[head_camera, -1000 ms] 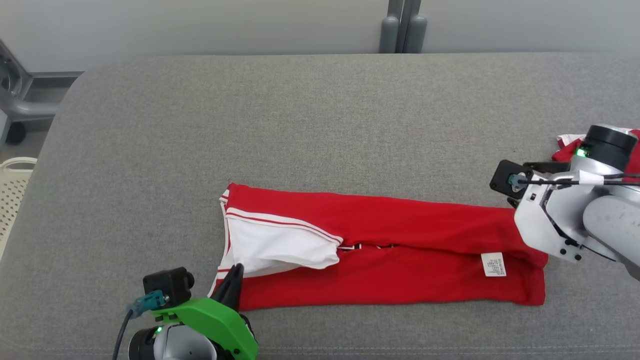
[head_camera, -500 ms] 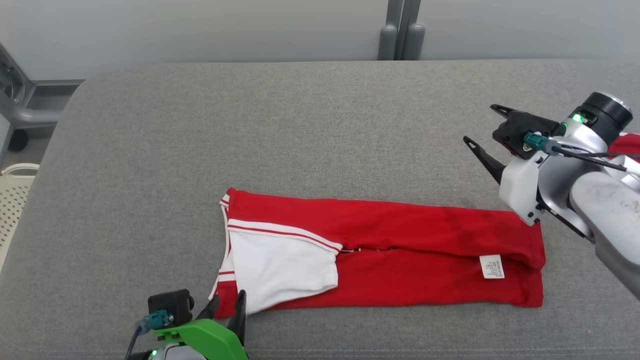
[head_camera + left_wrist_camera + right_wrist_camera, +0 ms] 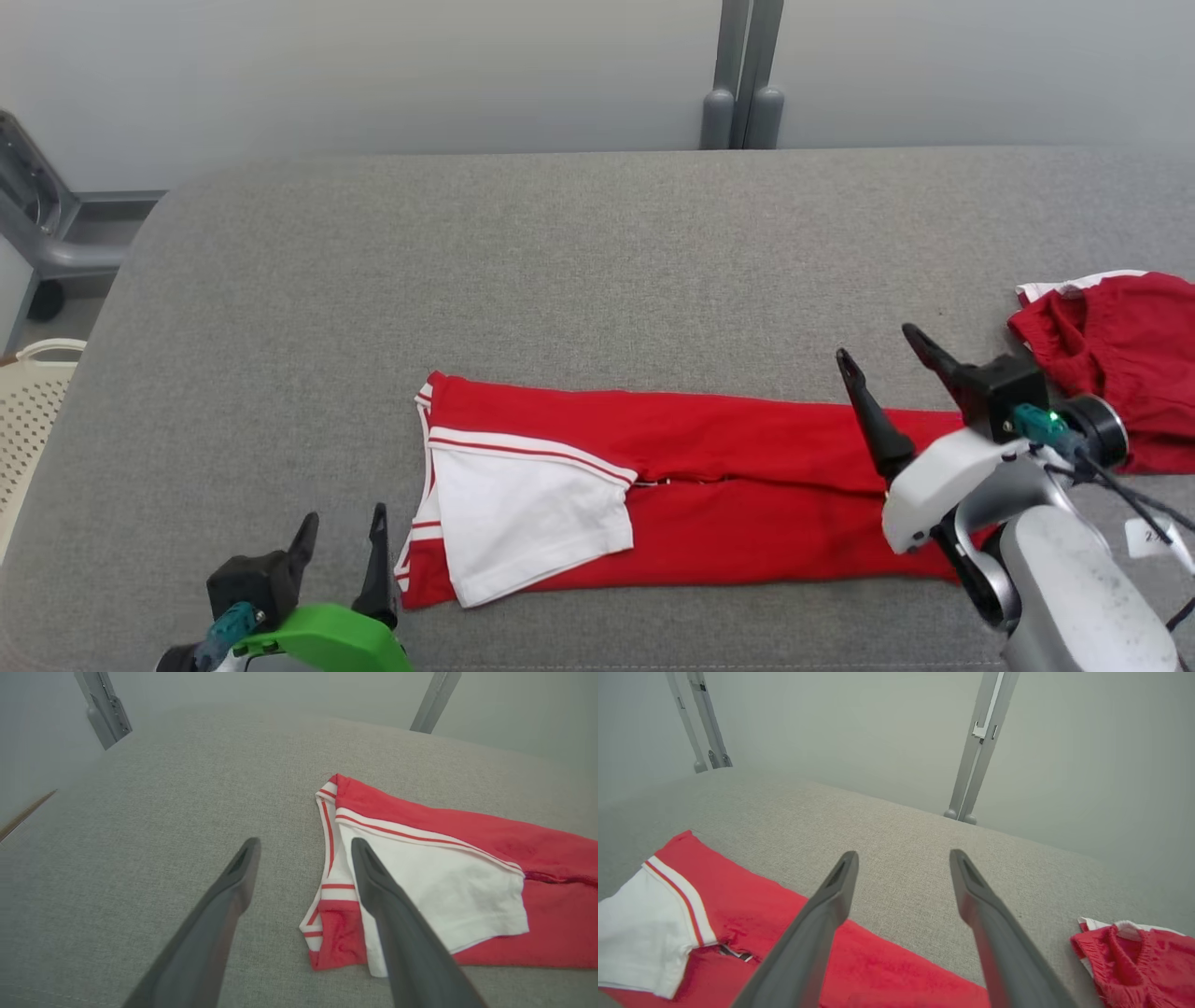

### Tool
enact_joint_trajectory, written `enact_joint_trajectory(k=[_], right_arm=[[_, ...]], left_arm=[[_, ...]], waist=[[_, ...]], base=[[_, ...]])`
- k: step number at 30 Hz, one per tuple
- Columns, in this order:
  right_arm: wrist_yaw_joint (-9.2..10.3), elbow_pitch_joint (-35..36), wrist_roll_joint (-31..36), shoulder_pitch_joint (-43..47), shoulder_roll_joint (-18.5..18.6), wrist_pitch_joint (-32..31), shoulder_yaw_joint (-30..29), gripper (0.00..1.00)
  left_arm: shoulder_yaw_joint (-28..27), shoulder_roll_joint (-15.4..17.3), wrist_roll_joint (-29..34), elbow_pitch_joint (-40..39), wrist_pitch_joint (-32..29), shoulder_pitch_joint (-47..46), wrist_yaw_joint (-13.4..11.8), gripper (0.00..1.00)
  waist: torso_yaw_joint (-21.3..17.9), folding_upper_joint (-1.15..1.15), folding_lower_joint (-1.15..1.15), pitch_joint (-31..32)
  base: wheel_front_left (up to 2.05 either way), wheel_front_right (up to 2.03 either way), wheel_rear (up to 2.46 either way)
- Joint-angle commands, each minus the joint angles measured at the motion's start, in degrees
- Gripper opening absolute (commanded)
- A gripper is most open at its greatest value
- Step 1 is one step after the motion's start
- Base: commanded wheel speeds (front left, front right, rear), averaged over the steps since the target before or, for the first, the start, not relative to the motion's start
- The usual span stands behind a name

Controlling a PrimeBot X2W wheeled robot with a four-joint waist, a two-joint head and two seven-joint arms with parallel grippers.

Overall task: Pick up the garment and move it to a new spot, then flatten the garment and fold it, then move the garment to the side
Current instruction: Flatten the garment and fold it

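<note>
a long folded red cloth garment with a white sleeve and red-and-white striped trim lies flat as a strip across the near middle of the grey fabric-covered table. the left jaws stand apart and empty just beside its sleeve end, off the near-left corner. in the left wrist view one finger crosses the striped edge, contact unclear. the right jaws, also apart and empty, hang over the garment's right end, tips past its far edge. a crumpled red cloth lies near, to their right.
</note>
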State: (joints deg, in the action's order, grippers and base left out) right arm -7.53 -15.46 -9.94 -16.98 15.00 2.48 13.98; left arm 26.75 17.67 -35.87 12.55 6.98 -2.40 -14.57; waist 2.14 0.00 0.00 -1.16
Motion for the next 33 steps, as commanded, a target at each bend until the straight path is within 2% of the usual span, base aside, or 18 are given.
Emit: enact_joint_trajectory(k=[1,7,13,21,27,33], right_arm=[[0.09,0.6,-0.2,1.7,-1.2,0.6,-1.1,1.0],[0.09,2.8,1.1,8.5,-7.9,2.2,-7.7,1.0],[0.09,4.3,0.6,12.7,-11.1,3.9,-11.1,1.0],[0.08,4.3,-2.5,16.8,-12.1,6.0,-12.8,1.0],[0.08,3.1,-4.6,18.3,-12.1,7.2,-12.8,1.0],[0.08,2.2,-5.1,18.7,-12.1,6.9,-12.6,1.0]], left_arm=[[-0.3,0.5,0.6,-0.2,1.2,0.7,-0.2,1.0],[-3.3,0.5,2.8,-3.7,7.3,2.2,-1.1,1.0],[-5.8,-0.9,3.6,-6.1,8.2,4.2,-0.1,1.0],[-8.1,-2.1,5.4,-7.8,8.2,6.2,4.8,1.0],[-8.6,-1.5,6.2,-6.6,8.2,7.1,8.0,1.0],[-8.8,-1.9,6.5,-5.6,8.2,7.5,9.0,1.0]], waist=[[-0.3,0.0,0.0,1.2],[-0.6,0.0,0.0,3.2],[-1.2,0.0,0.0,4.5],[-2.0,0.0,0.0,5.5],[-2.4,0.0,0.0,5.9],[-2.6,0.0,0.0,6.0]], base=[[0.0,0.0,0.0],[0.0,0.0,0.0],[0.0,0.0,0.0],[0.0,0.0,0.0],[0.0,0.0,0.0],[0.0,0.0,0.0]])
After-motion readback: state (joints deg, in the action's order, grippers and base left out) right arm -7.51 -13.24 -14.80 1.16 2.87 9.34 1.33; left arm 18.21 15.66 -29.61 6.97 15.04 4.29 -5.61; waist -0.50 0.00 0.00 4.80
